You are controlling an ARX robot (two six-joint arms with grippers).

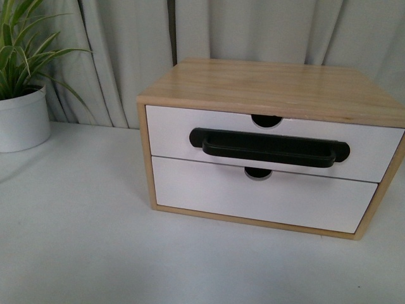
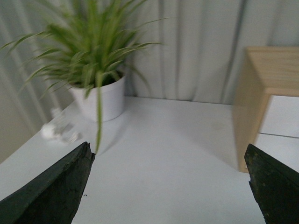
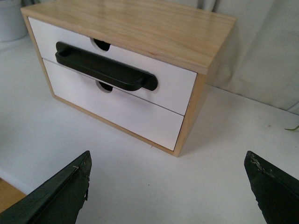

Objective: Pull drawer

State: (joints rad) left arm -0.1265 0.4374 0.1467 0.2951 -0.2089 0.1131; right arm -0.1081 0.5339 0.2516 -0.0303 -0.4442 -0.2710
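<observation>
A white-fronted drawer (image 1: pixel 172 134) with a long black bar handle (image 1: pixel 269 147) sits fully shut in the upper slot of a light wood cabinet (image 1: pixel 272 82) on a white table (image 1: pixel 76 221), its face flush with the plain handle-less drawer front (image 1: pixel 266 199) below. The front view shows neither arm, so the pull appears not yet begun. Seen from its wrist camera, the right gripper (image 3: pixel 167 158) hangs well apart from the cabinet with its fingers spread wide and nothing between them, the handle ahead of it. The left gripper (image 2: pixel 168 154), likewise spread wide and empty, faces the bare tabletop between the cabinet's side and a potted plant (image 2: pixel 100 98); a small pale object (image 2: pixel 58 133) near the pot is too blurred to identify. By these pictures the whole job is ahead: reach the bar, close on it, and draw the drawer straight out, probably with the right arm, which has the clearer line to the handle.
</observation>
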